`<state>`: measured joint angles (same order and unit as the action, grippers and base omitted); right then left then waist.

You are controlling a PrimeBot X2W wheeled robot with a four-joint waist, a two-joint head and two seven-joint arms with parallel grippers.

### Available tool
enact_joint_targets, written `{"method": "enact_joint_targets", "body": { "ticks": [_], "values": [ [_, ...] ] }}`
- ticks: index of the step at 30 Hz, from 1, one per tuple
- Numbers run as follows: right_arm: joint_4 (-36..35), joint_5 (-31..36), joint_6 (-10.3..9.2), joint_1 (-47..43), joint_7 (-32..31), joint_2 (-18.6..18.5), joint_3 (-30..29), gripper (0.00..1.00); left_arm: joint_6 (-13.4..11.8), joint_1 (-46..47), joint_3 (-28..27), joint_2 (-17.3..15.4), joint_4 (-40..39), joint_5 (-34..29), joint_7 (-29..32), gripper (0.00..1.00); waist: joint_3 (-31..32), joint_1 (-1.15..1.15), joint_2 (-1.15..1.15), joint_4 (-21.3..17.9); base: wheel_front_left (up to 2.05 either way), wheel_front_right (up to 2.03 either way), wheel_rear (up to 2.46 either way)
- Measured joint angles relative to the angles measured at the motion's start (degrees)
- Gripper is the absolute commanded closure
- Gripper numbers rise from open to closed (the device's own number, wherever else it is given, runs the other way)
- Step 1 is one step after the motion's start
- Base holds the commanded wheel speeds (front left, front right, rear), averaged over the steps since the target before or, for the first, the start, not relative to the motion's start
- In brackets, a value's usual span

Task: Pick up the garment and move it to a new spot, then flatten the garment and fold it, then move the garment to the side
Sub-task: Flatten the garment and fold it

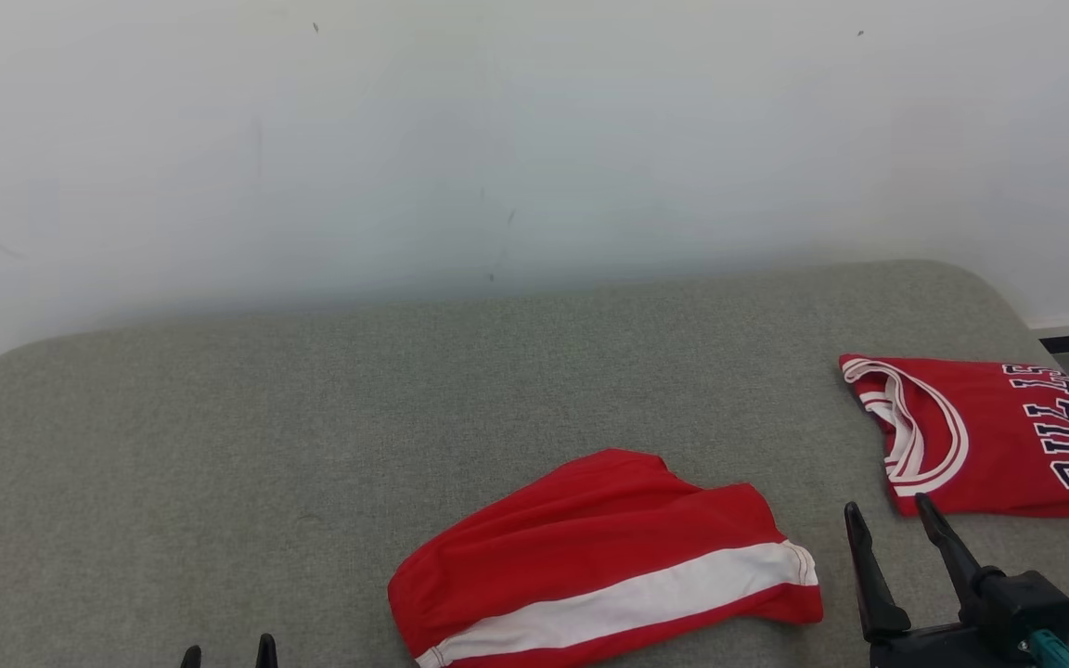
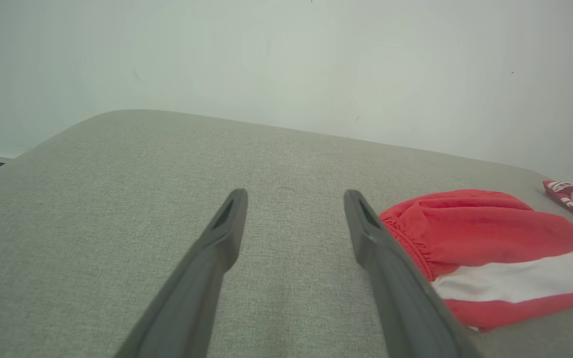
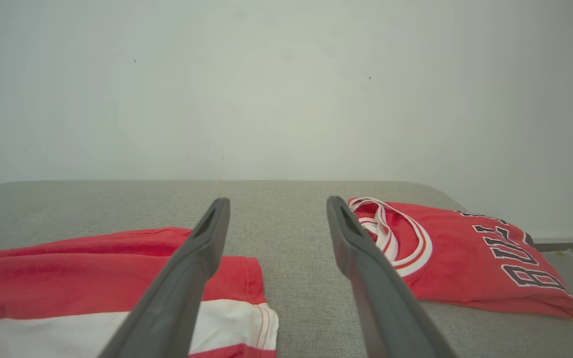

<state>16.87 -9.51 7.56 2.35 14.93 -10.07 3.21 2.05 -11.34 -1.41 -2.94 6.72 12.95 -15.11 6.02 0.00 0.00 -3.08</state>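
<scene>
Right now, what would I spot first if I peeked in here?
The bright red shorts with a white stripe pop out first, lying rumpled at the front middle of the grey cushion. Next is the folded red jersey lettered BULLS at the right edge. The right gripper points at the gap between them, jaws open and empty.

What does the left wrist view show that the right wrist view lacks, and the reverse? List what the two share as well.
Left wrist view, not the right: the open left pincer and the gathered elastic waistband of the red shorts.
Right wrist view, not the left: the open right pincer, the shorts' stitched hem and the BULLS lettering on the red jersey.
Both: the shorts with their white stripe, part of the jersey, the grey upholstered surface and the pale wall.
</scene>
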Motion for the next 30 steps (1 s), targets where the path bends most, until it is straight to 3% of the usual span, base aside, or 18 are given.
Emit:
{"method": "enact_joint_targets", "body": {
  "ticks": [17,25,30],
  "values": [
    [1.44,-2.50,0.00,0.30,-0.52,-0.04,0.37,0.00,1.00,0.27,0.22,0.01,1.13,0.40,0.00,0.00,-1.35,0.00,0.01,-0.35,0.00,0.00,0.00],
    [6.32,-8.08,0.00,4.76,-13.34,-1.70,3.33,0.00,4.10,0.83,7.90,0.05,6.86,-0.34,0.00,0.00,-3.53,0.01,0.01,-0.53,0.00,0.00,0.00],
    [8.73,-9.75,-0.01,7.49,-17.26,-3.43,5.54,0.00,5.01,4.85,11.90,-0.01,12.16,-0.27,0.00,0.00,-5.21,0.01,0.01,-0.36,0.00,0.00,0.00]
  ]
}}
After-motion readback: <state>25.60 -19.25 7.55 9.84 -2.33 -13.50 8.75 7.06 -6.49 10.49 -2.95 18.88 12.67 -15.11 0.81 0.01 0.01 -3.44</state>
